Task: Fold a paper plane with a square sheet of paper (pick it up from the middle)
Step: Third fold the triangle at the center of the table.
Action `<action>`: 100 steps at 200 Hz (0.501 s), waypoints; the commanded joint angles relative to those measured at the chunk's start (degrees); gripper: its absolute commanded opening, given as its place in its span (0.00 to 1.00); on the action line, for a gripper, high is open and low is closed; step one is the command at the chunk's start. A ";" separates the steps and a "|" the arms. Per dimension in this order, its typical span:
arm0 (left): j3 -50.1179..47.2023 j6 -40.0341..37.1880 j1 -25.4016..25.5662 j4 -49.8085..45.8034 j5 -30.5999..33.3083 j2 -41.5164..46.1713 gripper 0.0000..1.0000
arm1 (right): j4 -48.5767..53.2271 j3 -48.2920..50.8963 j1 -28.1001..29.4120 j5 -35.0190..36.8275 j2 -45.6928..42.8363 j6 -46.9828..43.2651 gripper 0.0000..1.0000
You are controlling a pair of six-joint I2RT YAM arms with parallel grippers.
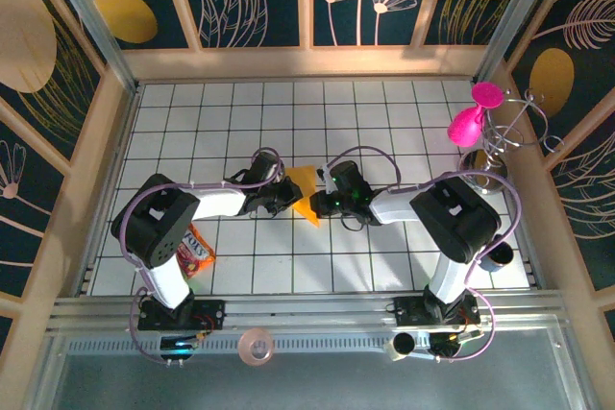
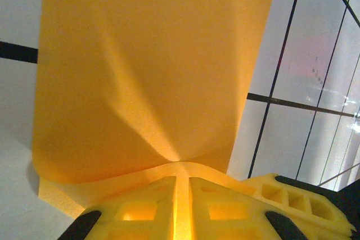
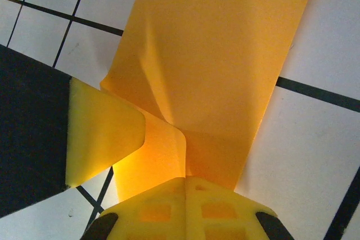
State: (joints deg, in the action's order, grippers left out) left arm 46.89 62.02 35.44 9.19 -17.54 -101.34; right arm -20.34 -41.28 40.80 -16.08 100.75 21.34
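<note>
left gripper slightly open at the square sheet of paper and right gripper clenched on it, opposite sides, mid tiled table, far from its edges, probably steadying it for a crease.

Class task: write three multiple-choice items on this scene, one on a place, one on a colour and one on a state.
1. The crinkly multicoloured snack packet lies: A beside the left arm; B beside the right arm; C at the far edge.
2. The balloon-like figure is: A green; B pink; C blue.
3. The left arm's fingers on the thin orange-yellow paper sheet are: A open; B shut on it; C apart from it.
Key: 1A, it lies by that arm; 2B, plainly pink; 3A, there is a small gap between them.
</note>
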 commanded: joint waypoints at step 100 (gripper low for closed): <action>0.64 -0.32 0.21 0.00 -0.13 1.01 0.14 | 1.26 -2.14 -0.63 1.05 1.71 -0.81 0.00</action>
State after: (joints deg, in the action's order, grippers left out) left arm 46.89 62.02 35.44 9.21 -17.54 -101.32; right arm -20.03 -41.91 40.53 -15.92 101.06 21.34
